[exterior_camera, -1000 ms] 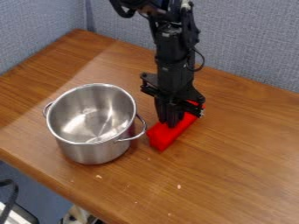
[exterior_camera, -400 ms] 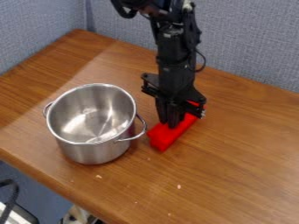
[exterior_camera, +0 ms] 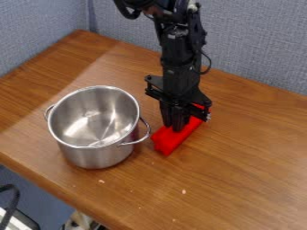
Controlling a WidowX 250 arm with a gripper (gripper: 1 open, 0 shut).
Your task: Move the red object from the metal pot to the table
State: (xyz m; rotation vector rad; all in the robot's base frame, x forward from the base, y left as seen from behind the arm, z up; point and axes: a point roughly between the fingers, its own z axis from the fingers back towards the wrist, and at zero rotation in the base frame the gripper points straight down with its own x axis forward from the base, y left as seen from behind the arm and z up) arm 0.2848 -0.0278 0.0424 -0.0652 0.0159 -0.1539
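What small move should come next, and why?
Probably ease the gripper open just enough to free the red object, then lift straight up: the object appears to lie on the table beside the pot, outside it, with the gripper right over it.

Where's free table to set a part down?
Bare table: the stretch right of the red object in the picture, out to the edge; also the patch behind the pot, left of the arm. Crowded: the narrow strip between pot and red object, where the pot's handle sticks out.
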